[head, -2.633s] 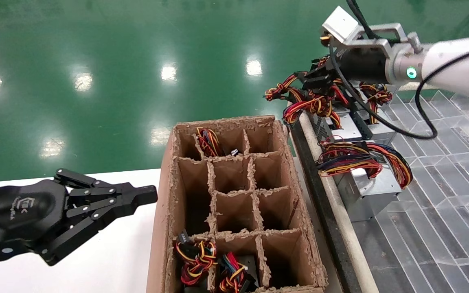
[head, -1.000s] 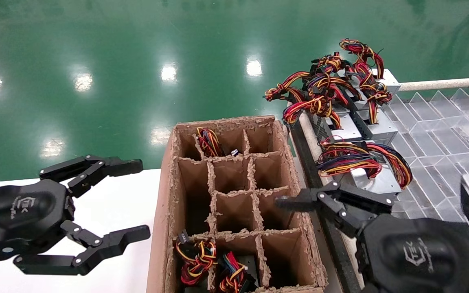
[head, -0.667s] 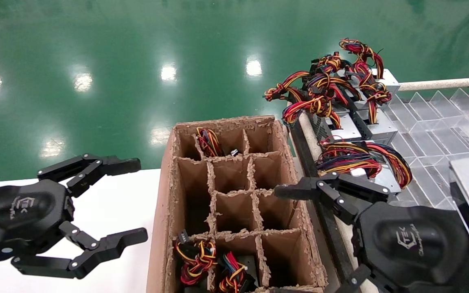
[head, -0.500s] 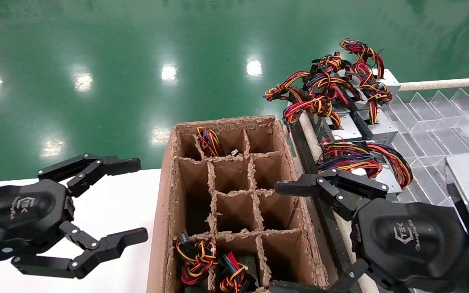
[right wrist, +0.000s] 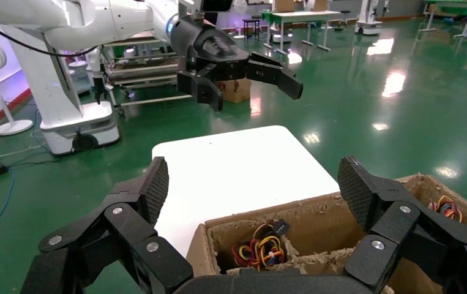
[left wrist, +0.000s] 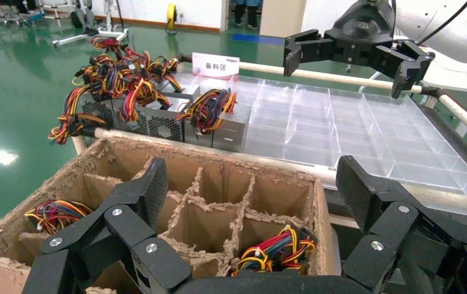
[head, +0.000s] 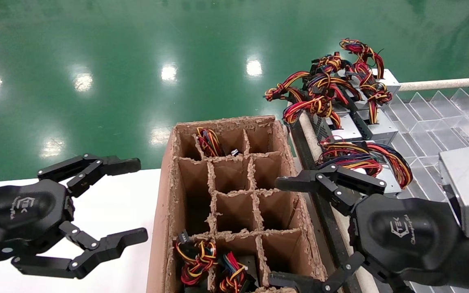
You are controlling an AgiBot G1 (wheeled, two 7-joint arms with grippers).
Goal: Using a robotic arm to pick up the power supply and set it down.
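Note:
Several power supplies (head: pixel 354 126), silver boxes with red, yellow and black wire bundles, lie on the rack at the right, also seen in the left wrist view (left wrist: pixel 157 119). The nearest power supply (head: pixel 381 156) lies just beyond my right gripper (head: pixel 280 232), which hangs open and empty over the near right corner of the cardboard box (head: pixel 168 195). My left gripper (head: pixel 134 199) is open and empty over the white table (head: pixel 112 203), left of the box. The right robotic arm (left wrist: pixel 445 18) shows white in the left wrist view.
The divided cardboard box (left wrist: pixel 84 177) holds wire bundles in a far compartment (head: pixel 208 140) and two near ones (head: pixel 196 254); other compartments look empty. A rack of clear plastic dividers (head: pixel 434 134) spreads right. Green floor lies beyond.
The right arm has come back from the far power supplies to the box's near right corner, gripper open and empty, creeping forward lately. The left gripper opened and then stayed put.

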